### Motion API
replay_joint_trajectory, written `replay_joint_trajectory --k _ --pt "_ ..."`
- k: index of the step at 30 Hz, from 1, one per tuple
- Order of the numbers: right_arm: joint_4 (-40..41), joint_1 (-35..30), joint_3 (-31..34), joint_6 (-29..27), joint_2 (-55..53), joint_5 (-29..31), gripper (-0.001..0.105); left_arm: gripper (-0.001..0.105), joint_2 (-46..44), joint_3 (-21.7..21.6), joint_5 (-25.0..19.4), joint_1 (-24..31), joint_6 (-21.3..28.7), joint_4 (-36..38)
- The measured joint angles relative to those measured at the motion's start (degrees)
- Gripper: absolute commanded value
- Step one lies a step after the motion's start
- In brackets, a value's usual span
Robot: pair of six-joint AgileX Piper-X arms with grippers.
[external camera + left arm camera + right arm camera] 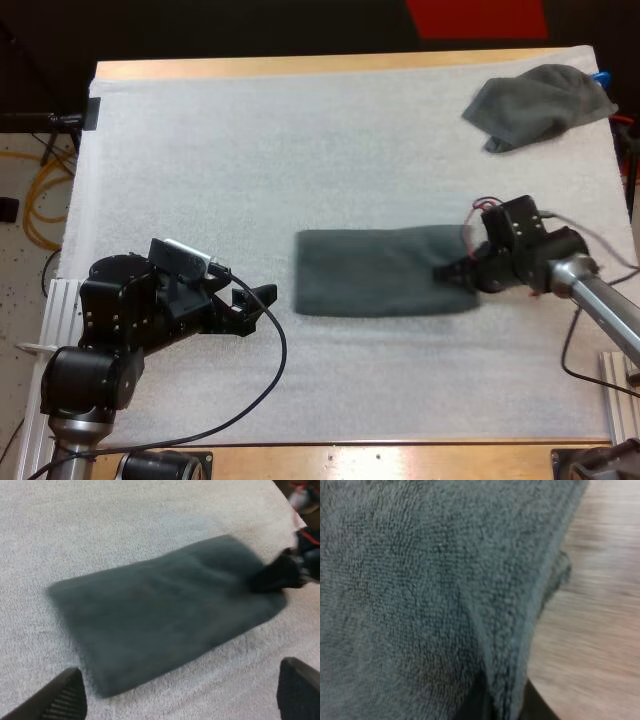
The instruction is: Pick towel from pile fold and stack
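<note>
the folded towel (378, 272) lies flat near the middle of the white mat (250, 150), a dark grey-green oblong with its long side running across the table (400, 460). the right tool (458, 272) is at the towel's right end, pinching its edge (in the right wrist view the terry hem runs down between two dark fingers). the left tool (258, 308) sits near the towel's left end but apart from it, with its fingers (57, 700) spread wide over bare mat and touching nothing. a crumpled towel (540, 105) lies well apart at the mat's far right corner.
</note>
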Motion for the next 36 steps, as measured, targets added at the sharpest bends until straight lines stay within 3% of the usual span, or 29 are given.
replay_joint_trajectory --k 6,9,13,22,27,36 --pt "9.55 0.0 -0.69 -8.12 -5.03 18.87 0.0 0.075 0.0 0.0 0.0 0.0 0.0 0.0" --pt "10.95 0.0 -1.56 -8.06 -5.59 21.41 0.0 0.075 0.0 0.0 0.0 0.0 0.0 0.0" --pt "10.97 0.0 -3.26 -2.26 -5.58 14.4 0.0 0.075 0.0 0.0 0.0 0.0 0.0 0.0" --pt "-0.52 0.46 -3.81 15.24 -3.67 -11.76 0.0 0.075 0.0 0.0 0.0 0.0 0.0 0.0" --pt "-6.49 3.95 -3.81 20.31 -0.13 -17.79 0.0 0.075 0.0 0.0 0.0 0.0 0.0 0.0" --pt "-14.89 10.21 -3.81 25.06 5.54 -20.45 0.0 0.075 0.0 0.0 0.0 0.0 0.0 0.0"
